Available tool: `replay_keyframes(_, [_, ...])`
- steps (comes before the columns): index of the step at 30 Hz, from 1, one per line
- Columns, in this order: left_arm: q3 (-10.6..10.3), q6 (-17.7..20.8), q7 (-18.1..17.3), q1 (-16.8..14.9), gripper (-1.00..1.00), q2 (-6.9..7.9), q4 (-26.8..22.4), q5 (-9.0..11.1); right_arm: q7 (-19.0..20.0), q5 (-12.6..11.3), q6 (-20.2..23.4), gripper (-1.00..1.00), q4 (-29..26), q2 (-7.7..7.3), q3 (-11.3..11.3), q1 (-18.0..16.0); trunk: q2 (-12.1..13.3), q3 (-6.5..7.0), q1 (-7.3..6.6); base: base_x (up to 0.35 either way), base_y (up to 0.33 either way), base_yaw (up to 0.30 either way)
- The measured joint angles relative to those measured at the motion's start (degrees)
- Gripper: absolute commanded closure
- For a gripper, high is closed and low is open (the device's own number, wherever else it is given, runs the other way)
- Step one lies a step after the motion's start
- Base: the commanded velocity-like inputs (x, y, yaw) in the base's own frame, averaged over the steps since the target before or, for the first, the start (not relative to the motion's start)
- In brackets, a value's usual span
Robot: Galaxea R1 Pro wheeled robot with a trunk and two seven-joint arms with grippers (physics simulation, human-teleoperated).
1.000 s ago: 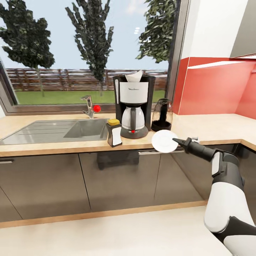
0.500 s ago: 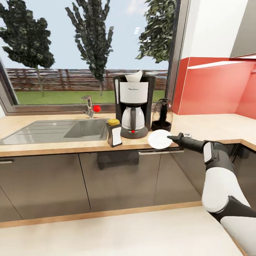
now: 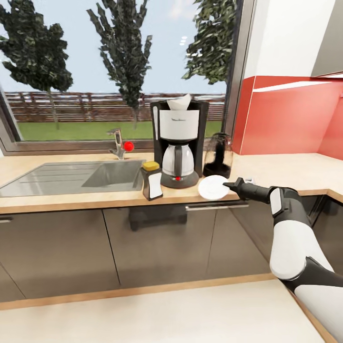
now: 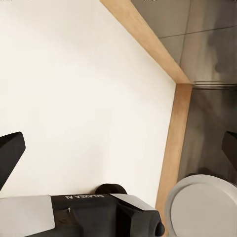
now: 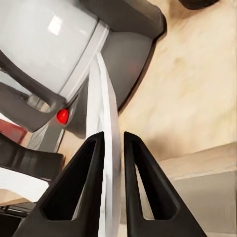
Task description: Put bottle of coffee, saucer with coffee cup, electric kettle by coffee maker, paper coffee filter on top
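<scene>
At the left of the countertop [image 3: 57, 197] lies the grey sink [image 3: 71, 175] with its tap, and past its right edge the coffee bottle [image 3: 152, 179] stands near the front lip, just left of the coffee maker [image 3: 179, 143], whose white filter [image 3: 179, 102] sits on top. Right of the maker's base the saucer [image 3: 214, 186] is pinched at its right rim in the right gripper [image 3: 232, 185]; the right wrist view shows the two fingers [image 5: 91, 173] closed thin on the plate [image 5: 102, 143], edge-on, with the maker's base and red switch [image 5: 62, 116] just beyond. Over the last second the saucer has come in from beyond the counter's front edge and flattened, so it is now low over the wood between the maker and the kettle [image 3: 217, 155] behind it. I judge the set-down close, with the cup to follow. Whether the saucer already touches the counter I cannot tell. The cup is not visible. The left gripper's fingers are cut off at the left wrist view's edges [image 4: 10, 153], apparently spread wide and empty, over the pale floor [image 4: 74, 98].
</scene>
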Motion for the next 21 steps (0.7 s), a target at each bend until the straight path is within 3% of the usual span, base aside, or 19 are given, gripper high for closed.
replay_keyframes(13, [0.00, 0.00, -0.02, 0.00, -1.00, 0.00, 0.00, 0.01, -0.14, 0.00, -0.03, 1.00, 0.02, 0.00, -0.08, 0.00, 0.00, 0.00, 0.01, 0.093, -0.025, 0.000])
replay_keyframes(19, [0.12, 0.00, -0.03, 0.00, -1.00, 0.00, 0.00, -0.01, -0.43, 0.06, -0.10, 1.00, 2.47, -0.01, -0.08, 0.00, 0.00, 0.00, 0.01, 0.013, 0.000, 0.000])
replay_keyframes(20, [0.17, 0.00, -0.04, 0.00, -1.00, 0.00, 0.00, -0.01, -4.31, -1.16, 0.14, 1.00, 2.97, 0.05, -0.11, 0.00, 0.00, 0.00, 0.01, 0.000, 0.000, 0.000])
replay_keyframes(21, [0.17, 0.00, -0.03, 0.00, -1.00, 0.00, 0.00, -0.03, -4.87, -1.69, 0.21, 1.00, 3.02, 0.06, -0.11, -0.01, 0.00, 0.00, 0.01, 0.000, 0.000, 0.000])
